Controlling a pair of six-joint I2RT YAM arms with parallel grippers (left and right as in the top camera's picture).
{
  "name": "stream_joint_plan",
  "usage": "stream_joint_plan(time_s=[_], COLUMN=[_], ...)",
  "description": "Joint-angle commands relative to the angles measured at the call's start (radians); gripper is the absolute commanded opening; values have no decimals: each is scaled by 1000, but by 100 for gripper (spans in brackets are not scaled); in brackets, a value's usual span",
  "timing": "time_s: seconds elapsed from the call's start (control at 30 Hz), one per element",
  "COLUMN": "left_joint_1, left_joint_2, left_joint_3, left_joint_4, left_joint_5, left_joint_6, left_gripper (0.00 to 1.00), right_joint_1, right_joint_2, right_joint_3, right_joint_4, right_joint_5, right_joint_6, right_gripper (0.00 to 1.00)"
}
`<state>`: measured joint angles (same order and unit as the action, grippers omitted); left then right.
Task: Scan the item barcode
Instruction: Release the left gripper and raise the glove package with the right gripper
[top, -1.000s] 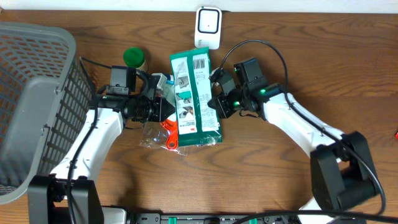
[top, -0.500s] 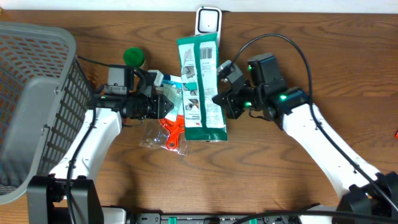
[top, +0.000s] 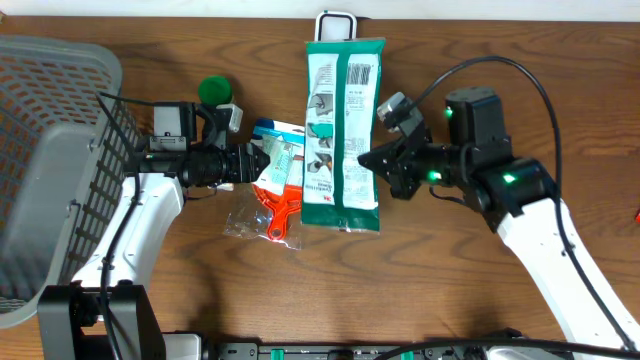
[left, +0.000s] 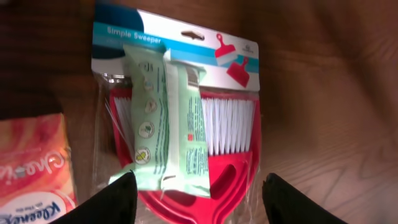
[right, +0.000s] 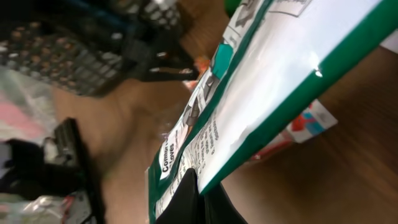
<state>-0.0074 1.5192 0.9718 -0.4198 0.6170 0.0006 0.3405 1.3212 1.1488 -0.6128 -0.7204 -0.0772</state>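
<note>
Two arms over a wood surface (top: 420, 280); one item is held.

Right fingers (top: 383, 162): pressed together on the right long edge of the packet (top: 340, 130), about midway along it. The right wrist view shows a dark finger (right: 186, 199) at the packet's green border, with the packet (right: 280, 68) tilted and clear of the surface.

Packet: green and white, long axis running near to far, at the centre of the scene. Its barcode (top: 362, 74) is on the far half, printed face up toward the overhead camera. The far end overlaps the white scanner (top: 335, 17) at the far edge, so only the scanner's top shows.

Left fingers (top: 246, 165): spread wide and holding nothing. In the left wrist view, both fingers (left: 115, 202) stand apart at the bottom of the frame. They point right, toward the sweeper set (top: 272, 200).

Sweeper set: red dustpan and brush on a blue-topped card (left: 186, 43), flat on the surface. It sits just left of the packet, and its right side goes under the packet. A pale green pack (left: 168, 124) lies on top of it.

Others:
- An orange tissue pack (left: 31, 174) is beside the sweeper set, seen in the left wrist view only.
- A green-lidded item (top: 213, 91) is far-left of the left fingers.
- A grey basket (top: 40, 120) is at the left edge.
</note>
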Motion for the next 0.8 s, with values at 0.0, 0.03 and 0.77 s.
stream_joint_plan(time_s=[0.0, 0.03, 0.77], left_joint_1=[5, 5, 5], left_joint_2=[-8, -8, -8], left_joint_3=[-7, -7, -7], left_joint_4=[16, 21, 42], left_joint_5=[-9, -9, -8], left_joint_6=[-2, -1, -24], left_gripper=[66, 66, 68], right_joint_1=[-10, -10, -90], right_joint_2=[-55, -67, -225], right_joint_3=[-1, -1, -1], right_joint_4=[-31, -43, 7], right_joint_5=[-64, -64, -507], right_joint_6=[-50, -52, 250], right_gripper=[1, 1, 1])
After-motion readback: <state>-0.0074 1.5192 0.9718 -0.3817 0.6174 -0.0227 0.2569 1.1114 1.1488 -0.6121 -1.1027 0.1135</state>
